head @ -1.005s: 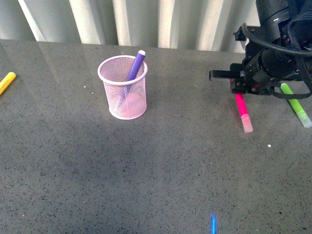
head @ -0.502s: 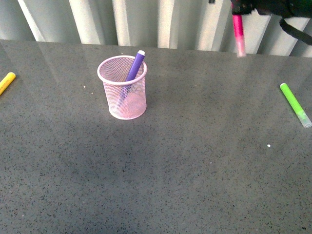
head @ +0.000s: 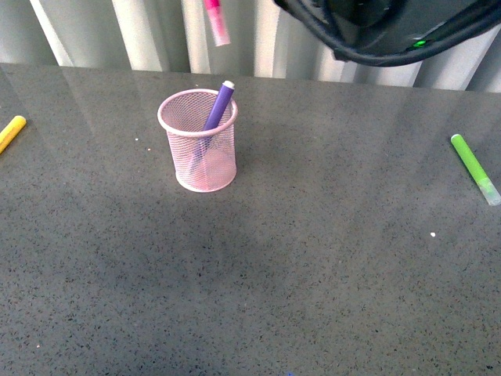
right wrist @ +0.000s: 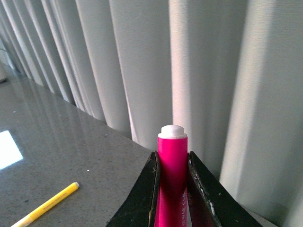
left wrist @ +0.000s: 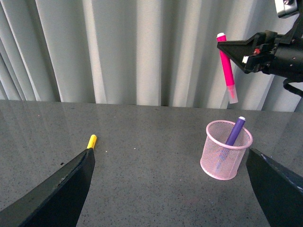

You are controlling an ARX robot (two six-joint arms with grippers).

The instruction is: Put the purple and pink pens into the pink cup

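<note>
Our right gripper (right wrist: pixel 172 158) has its fingers (right wrist: pixel 147 189) clamped on the pink pen (left wrist: pixel 227 66), one on each side of the barrel. It holds the pen in the air, clear of the worktop (head: pixel 297 266). The pen hangs nearly upright and a little tilted, with its pale cap at the lower end and a white plug at the upper end. In the left wrist view the cap is above the pink cup (left wrist: pixel 222 163) and apart from its rim, not yet inside. We cannot tell whether it lies straight over the opening. In the front view only the lower part of the pen shows, at the top of the picture above the cup.

The pink cup stands upright on the worktop, left of the middle and nearer the far edge than the near one. The purple pen (head: pixel 220 104) already stands in it, leaning toward the far right, with its pale tip sticking out over the rim.

Our left gripper (left wrist: pixel 169 158) has its fingers wide apart and holds nothing, well apart from the cup.

A yellow marker (head: pixel 11 131) lies at the left edge of the worktop and a green marker (head: pixel 472 164) near the right edge. Both lie flat and well apart from the cup.
</note>
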